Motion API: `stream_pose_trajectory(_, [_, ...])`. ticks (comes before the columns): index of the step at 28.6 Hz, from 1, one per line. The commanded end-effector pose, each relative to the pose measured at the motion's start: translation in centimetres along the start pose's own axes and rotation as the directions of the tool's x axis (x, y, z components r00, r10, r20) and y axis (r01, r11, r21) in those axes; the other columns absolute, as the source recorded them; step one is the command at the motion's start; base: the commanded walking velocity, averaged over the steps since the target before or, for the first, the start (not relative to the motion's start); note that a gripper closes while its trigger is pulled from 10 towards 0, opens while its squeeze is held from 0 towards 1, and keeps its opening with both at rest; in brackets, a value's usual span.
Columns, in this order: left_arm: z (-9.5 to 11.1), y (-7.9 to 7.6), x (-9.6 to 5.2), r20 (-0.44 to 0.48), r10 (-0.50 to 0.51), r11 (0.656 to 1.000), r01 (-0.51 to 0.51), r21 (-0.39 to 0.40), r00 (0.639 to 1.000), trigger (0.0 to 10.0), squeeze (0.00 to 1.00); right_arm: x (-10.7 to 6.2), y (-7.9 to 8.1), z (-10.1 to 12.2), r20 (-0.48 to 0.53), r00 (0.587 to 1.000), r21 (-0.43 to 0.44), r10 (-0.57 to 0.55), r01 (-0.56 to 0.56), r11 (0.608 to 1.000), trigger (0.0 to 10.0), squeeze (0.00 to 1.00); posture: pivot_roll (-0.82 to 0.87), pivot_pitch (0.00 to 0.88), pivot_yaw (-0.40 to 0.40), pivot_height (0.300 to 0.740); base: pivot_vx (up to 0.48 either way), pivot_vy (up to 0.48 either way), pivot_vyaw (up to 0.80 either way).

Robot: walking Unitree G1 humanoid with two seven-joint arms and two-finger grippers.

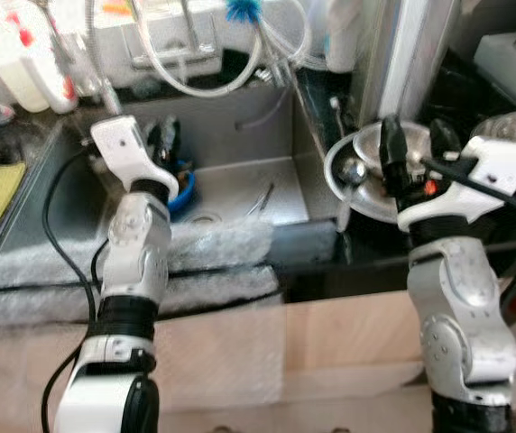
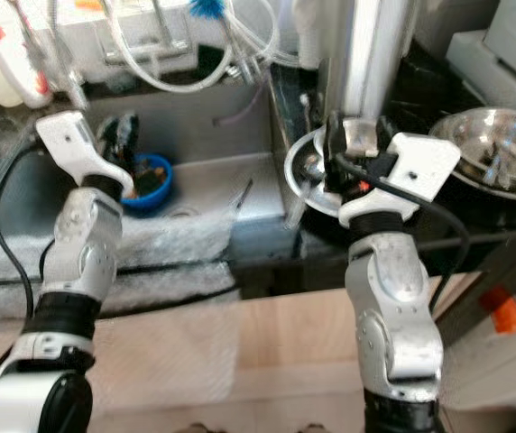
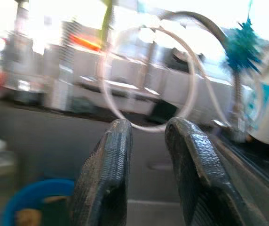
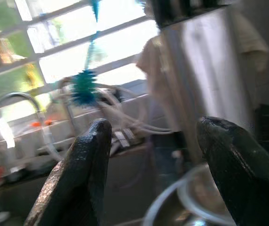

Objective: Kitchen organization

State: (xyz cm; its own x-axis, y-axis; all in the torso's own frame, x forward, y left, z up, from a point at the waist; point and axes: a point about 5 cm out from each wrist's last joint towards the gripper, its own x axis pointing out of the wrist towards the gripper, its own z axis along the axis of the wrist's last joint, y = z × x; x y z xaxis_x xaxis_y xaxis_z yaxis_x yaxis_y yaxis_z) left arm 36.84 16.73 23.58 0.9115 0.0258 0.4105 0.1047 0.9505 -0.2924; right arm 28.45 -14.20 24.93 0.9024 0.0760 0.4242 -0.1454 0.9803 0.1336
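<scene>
The robot faces a grey steel sink; the left gripper hangs over the basin at about ten o'clock in the head views, just above a blue bowl that sits on the sink floor with something orange-brown inside it; in the left wrist view its two black fingers stand only slightly apart, a narrow gap between them, holding nothing; the blue bowl's rim shows below them at seven o'clock. The right gripper hovers at about two o'clock, over a steel dish on the dark counter beside the sink; its fingers are spread wide, nothing between them; the dish's rim curves beneath. A second steel bowl sits further toward three o'clock, well apart from the first. A thin metal utensil lies on the basin floor, near the drain; clear hoses loop at twelve o'clock, with a blue bottle brush hanging above them; white bottles stand at eleven o'clock; bubble wrap pads the sink's front edge.
</scene>
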Motion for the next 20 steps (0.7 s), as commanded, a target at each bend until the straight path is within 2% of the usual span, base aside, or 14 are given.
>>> stream_pose_trajectory(1, [0.55, -0.06, 0.05, 0.014, -0.005, 1.0, 0.005, -0.002, 1.0, 10.0, 0.0, 0.0, -0.1, 0.29, 0.008, 1.0, -0.006, -0.004, 0.004, 1.0, 10.0, 0.0, -0.06, 0.118, 0.123, 0.74, 0.0, 0.0, 0.0])
stream_pose_trajectory(8, [0.66, -0.18, 0.12, 0.019, -0.008, 1.0, 0.008, -0.003, 1.0, 10.0, 0.0, 0.06, -0.1, 0.21, 0.009, 1.0, -0.004, -0.007, 0.007, 1.0, 10.0, 0.0, -0.06, 0.115, 0.124, 0.74, 0.0, 0.447, 0.0])
stream_pose_trajectory(11, [0.74, -0.21, 0.14, 0.022, -0.008, 1.0, 0.008, -0.001, 1.0, 10.0, 0.0, 0.12, -0.09, 0.09, -0.001, 1.0, 0.001, -0.008, 0.008, 1.0, 10.0, 0.0, -0.06, 0.116, 0.123, 0.74, 0.0, 0.0, 0.0])
stream_pose_trajectory(17, [0.77, -0.36, 0.14, 0.023, -0.014, 1.0, 0.014, 0.0, 1.0, 10.0, 0.0, 0.14, -0.07, 0.0, -0.006, 1.0, 0.007, -0.008, 0.008, 1.0, 10.0, 0.0, -0.06, 0.116, 0.125, 0.74, 0.0, 0.0, -0.74])
stream_pose_trajectory(20, [0.8, -0.42, 0.17, 0.023, -0.018, 1.0, 0.018, 0.0, 1.0, 10.0, 0.0, 0.14, -0.09, 0.0, 0.0, 1.0, 0.003, -0.015, 0.015, 1.0, 10.0, 0.0, -0.06, 0.116, 0.126, 0.74, 0.0, 0.0, -0.18])
